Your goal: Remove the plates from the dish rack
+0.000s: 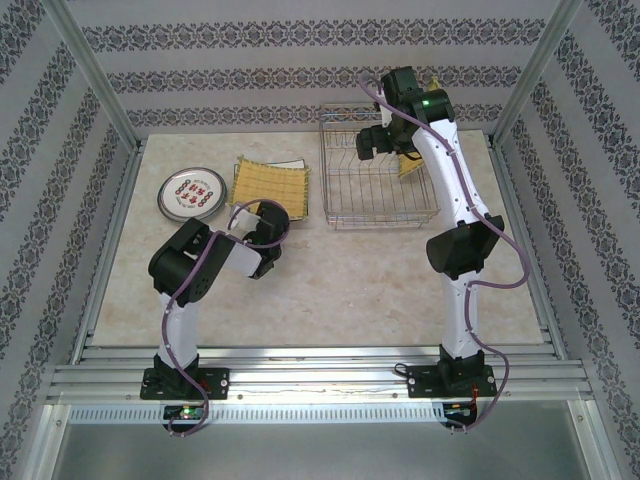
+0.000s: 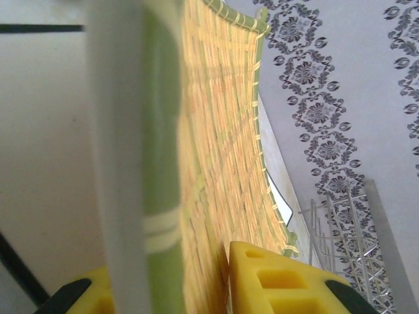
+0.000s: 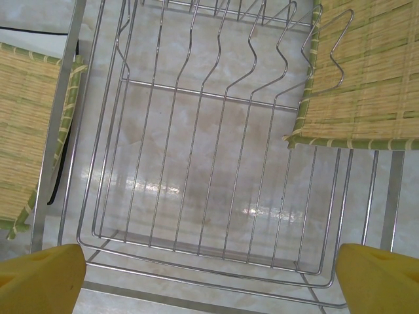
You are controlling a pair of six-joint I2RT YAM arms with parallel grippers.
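- Silvery wire makes up the dish rack (image 1: 385,190); it stands on the pale marbled counter (image 1: 340,280), toward the far right side.
- One yellow grid plate (image 3: 360,72) sits inside the rack at its right end, propped among the upright dividers; a bent wire crosses in front of its green-edged corner.
- Above the rack hovers the right tool (image 3: 209,265); its yellow fingers are spread wide apart and hold nothing, with the rack's base wires below them.
- Just left of the rack, a second yellow plate (image 1: 272,185) lies on the counter on top of a white square plate (image 1: 292,163), whose far corner peeks out from under it.
- Further left, apart from that stack, a round floral plate (image 1: 190,192), white with red marks, lies flat on the counter.
- At the near edge of the second yellow plate is the left tool (image 1: 268,222); the left wrist view shows the plate's green rim running between its yellow fingers (image 2: 281,281); whether they clamp the rim or have let it go, I cannot tell.
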